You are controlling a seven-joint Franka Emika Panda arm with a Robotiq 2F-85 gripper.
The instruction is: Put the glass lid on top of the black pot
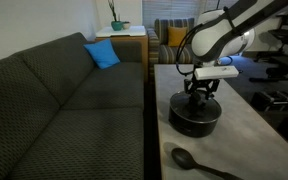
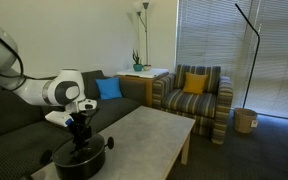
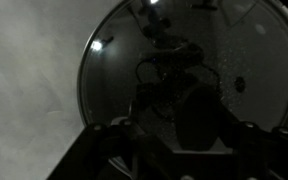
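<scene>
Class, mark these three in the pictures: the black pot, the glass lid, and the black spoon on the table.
black pot (image 1: 194,125), exterior view, its front side wall
glass lid (image 3: 219,55), wrist view, clear glass beside the centre
black spoon (image 1: 182,156), exterior view, its bowl

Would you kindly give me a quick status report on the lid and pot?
Gripper low over glass lid, jaws look parted. Lid seated on black pot. Nothing in the way; black spoon lies apart from pot.
</scene>
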